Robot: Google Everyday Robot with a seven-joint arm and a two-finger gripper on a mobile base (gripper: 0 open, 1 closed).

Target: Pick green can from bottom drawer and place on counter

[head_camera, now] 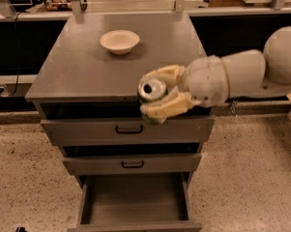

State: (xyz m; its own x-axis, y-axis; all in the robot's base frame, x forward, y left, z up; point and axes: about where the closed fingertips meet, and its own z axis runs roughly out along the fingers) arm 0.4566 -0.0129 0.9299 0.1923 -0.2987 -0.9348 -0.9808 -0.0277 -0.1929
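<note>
Green can (152, 88) is being held clamped in the pincer (149, 94), hanging just over the front edge of the counter (87, 66) with its silver top facing the camera. Being light, thin-walled and slick, it is probably calling for a gentle squeeze across its sides. Those dark sides are mostly hiding inside the grip.

the gripper (151, 95), at the counter's (87, 66) front edge, hides the can's (152, 88) sides between its clamped fingers; only the silver top and lower end show; the arm (246, 71) runs off the right edge; the bottom drawer's (135, 202) front is cut by the lower edge
</note>
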